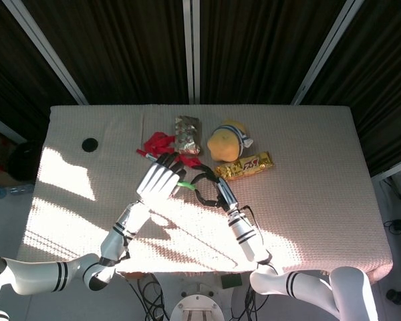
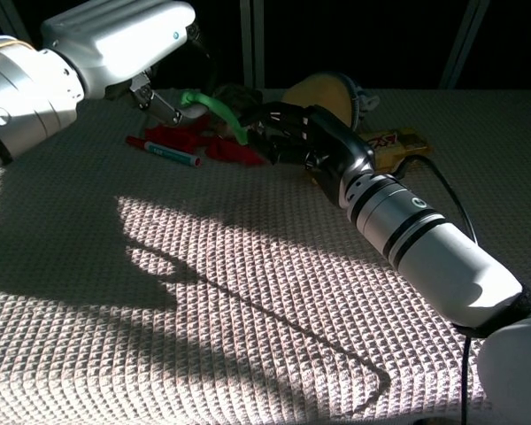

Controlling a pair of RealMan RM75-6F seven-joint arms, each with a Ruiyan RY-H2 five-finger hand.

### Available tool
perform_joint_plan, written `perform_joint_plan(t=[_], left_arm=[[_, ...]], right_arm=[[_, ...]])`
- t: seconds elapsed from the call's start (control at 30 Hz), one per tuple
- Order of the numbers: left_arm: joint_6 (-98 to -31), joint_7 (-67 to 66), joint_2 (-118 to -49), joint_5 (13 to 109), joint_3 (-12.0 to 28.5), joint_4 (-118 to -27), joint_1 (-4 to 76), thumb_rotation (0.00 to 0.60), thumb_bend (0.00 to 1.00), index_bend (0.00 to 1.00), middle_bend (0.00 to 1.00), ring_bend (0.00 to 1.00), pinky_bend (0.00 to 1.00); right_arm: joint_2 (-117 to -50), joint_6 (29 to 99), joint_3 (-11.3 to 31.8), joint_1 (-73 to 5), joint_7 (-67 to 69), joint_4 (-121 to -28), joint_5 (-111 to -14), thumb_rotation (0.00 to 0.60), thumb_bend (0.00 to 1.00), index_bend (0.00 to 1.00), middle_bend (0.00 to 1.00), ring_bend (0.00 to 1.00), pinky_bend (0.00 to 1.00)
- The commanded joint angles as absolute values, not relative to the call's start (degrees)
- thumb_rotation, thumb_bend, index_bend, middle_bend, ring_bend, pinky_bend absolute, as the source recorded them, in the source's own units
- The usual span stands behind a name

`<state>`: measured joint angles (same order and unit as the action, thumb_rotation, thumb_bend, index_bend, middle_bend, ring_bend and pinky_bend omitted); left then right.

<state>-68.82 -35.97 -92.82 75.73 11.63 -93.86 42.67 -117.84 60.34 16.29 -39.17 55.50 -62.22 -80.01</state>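
Above the desk (image 1: 307,200) our left hand (image 1: 159,180) pinches one end of the green strip (image 2: 214,106) while our right hand (image 2: 294,133) has its fingers curled around the other end, so a mistimed tug could slip it loose onto the red pieces (image 2: 208,142).

The left hand (image 1: 162,179) covers only one end of the green stick (image 1: 185,184); the marker (image 2: 164,151) label is unreadable.

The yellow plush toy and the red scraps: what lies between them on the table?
In the head view, a silver foil packet lies between the yellow plush toy and the red scraps.
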Motion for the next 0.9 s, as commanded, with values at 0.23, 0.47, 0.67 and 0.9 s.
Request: perform_joint_plan(t=[0.23, 0.47, 0.67, 0.9], left_arm=[[-68.5, -36.2, -92.9, 75.8, 11.3, -93.6, 42.9, 0.600, 0.37, 0.61, 0.39, 0.21, 0.25], [-68.3, -36.6, -93.1, 76.1, 11.2, -93.2, 43.2, 0.600, 0.37, 0.61, 0.39, 0.21, 0.25], [-68.4, -36.3, -93.2, 76.1, 11.1, -93.1, 43.1, 0.600, 0.37, 0.61, 0.39, 0.21, 0.25], [-68.6, -36.0, -93.2, 76.1, 11.0, -93.0, 43.0, 0.600, 0.37, 0.61, 0.39, 0.21, 0.25]], right_arm=[[-118.0, 59.9, 16.2, -39.5, 55.3, -62.0, -80.0, 0.600, 0.45, 0.48, 0.14, 0.00, 0.00], [-117.9, 59.7, 16.0, -39.5, 55.1, -62.0, -80.0, 0.600, 0.45, 0.48, 0.14, 0.00, 0.00], [-118.2, 59.8, 16.1, -39.5, 54.8, -61.8, -79.7, 0.600, 0.46, 0.48, 0.14, 0.00, 0.00], [-118.5, 60.3, 16.5, -39.4, 54.2, -61.8, -79.4, 0.600, 0.48, 0.55, 0.16, 0.00, 0.00]])
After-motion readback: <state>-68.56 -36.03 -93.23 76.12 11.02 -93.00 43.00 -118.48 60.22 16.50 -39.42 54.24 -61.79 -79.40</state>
